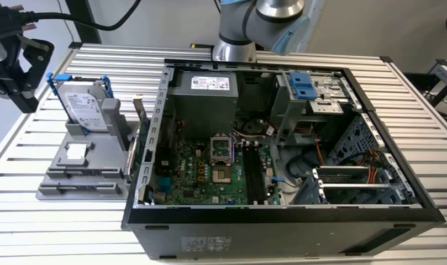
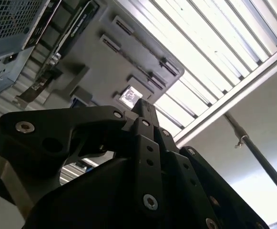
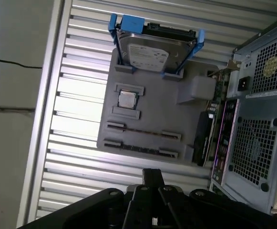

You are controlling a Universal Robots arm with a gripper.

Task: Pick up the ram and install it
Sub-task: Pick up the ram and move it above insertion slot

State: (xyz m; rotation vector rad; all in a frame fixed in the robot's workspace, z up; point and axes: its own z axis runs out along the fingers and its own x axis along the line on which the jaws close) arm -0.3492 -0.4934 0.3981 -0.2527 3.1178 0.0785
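Ram (image 3: pixel 143 130) lies in grey holder (image 3: pixel 152 109); gripper (image 3: pixel 152 172) closed, gripping nothing.

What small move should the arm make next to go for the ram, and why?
Probably bring the gripper in over the gray holder and line it up above the ram. In the first wrist view the ram stands on edge in its slot on the holder, beside the computer case, and the gripper hangs off the holder's edge, apart from it.
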